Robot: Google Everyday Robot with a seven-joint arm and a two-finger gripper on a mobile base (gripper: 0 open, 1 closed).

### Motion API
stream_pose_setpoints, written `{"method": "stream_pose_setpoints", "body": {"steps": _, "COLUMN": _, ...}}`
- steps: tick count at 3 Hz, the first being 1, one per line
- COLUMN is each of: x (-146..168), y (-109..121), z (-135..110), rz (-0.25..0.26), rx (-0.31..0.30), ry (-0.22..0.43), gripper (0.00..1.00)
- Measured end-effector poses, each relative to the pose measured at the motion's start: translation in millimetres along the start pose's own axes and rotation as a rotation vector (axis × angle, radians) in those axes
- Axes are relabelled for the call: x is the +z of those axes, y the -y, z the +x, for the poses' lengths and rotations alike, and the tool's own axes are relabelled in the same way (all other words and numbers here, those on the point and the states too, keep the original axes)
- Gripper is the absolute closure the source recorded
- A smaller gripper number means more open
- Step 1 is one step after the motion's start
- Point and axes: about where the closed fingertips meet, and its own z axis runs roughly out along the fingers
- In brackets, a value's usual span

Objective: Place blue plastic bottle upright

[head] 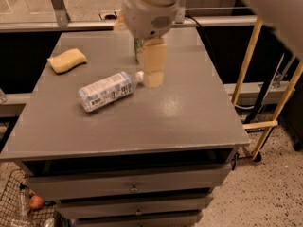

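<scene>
Starting at the far left, a wire basket point(14, 203) sits on the floor beside the bench point(189, 117), with a small reddish round thing in it that I cannot identify. On the bench's grey top, near the back left corner, lies a yellow sponge point(67, 60). To its right and nearer the front, the blue plastic bottle point(109, 90) lies on its side, roughly in the middle of the left half of the top. Its pale printed label faces up, its base points toward the front left, and its white cap point(139, 75) points toward the back right.

Just beside that cap in the picture hangs the gripper point(154, 81), a cream-coloured piece pointing straight down under the arm's bulky pale wrist point(150, 8). Its tip is well above the bench and not holding anything. Whether it is spread or closed cannot be told from this angle. A green can point(138, 51) stands behind it, mostly hidden by the wrist.

Below the top are the bench's drawers point(135, 187). At the far right stands a yellow metal frame point(247, 65) on the speckled floor.
</scene>
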Motion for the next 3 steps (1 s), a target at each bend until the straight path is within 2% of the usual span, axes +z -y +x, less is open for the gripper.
{"method": "stream_pose_setpoints", "body": {"steps": 1, "x": 37, "y": 41, "z": -36, "rz": -0.033, "rx": -0.214, "ry": 0.043, "gripper": 0.0}}
{"method": "stream_pose_setpoints", "body": {"steps": 2, "x": 65, "y": 67, "z": -61, "rz": -0.055, "rx": -0.332, "ry": 0.072, "gripper": 0.0}}
{"method": "stream_pose_setpoints", "body": {"steps": 3, "x": 106, "y": 87, "z": -62, "rz": -0.101, "rx": -0.361, "ry": 0.083, "gripper": 0.0}}
